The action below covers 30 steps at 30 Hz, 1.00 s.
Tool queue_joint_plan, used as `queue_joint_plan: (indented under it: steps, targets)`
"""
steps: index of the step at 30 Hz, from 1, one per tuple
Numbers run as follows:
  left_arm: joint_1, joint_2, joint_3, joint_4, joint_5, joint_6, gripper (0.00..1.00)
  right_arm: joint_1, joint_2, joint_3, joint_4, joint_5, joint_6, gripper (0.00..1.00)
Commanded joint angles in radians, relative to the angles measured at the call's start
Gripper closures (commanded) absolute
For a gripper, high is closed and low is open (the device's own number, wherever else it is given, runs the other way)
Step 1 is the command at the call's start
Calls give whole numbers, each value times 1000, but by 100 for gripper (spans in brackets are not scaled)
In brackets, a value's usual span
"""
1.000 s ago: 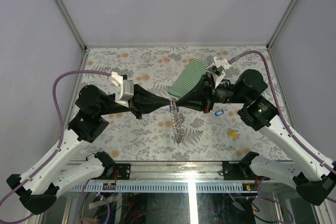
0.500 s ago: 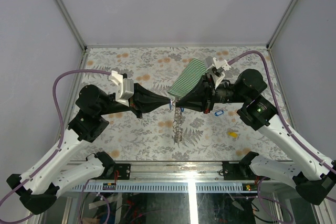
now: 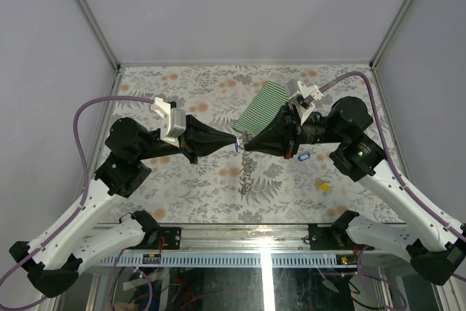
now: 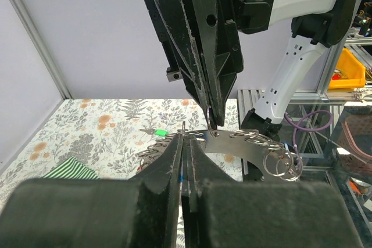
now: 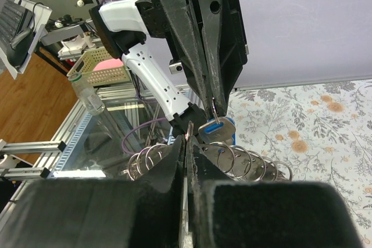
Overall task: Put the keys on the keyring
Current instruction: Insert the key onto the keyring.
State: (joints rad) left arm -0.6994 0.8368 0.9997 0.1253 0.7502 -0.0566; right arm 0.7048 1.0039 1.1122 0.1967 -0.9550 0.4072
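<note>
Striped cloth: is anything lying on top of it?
Nothing lies on the visible part of the striped cloth. The right gripper and wrist cover its near edge; what is there is hidden.

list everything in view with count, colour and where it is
keyring: 1, silvery, hanging below the meeting gripper tips
held blue key: 1, blue, in left gripper
loose blue key: 1, blue, on table beside right arm
yellow key: 1, yellow, on table, right side
striped cloth: 1, green and white, far centre
table: 1, floral
left gripper: 1, black, shut on held blue key
right gripper: 1, black, shut on keyring
</note>
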Motion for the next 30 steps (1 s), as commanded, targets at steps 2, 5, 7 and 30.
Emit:
queue_joint_plan:
  steps: [2,5,7,30]
  targets:
    - [1,5,2,60,13,-15,100,-4,-30,33,88,20,2,100]
    - [1,18,11,52,41,-18,100,-4,-23,36,82,41,4,100]
    - [1,25,16,51,54,-19,100,-4,-17,37,77,50,5,100]
    - [1,13,16,51,60,-15,100,-4,-5,39,-13,110,-47,100]
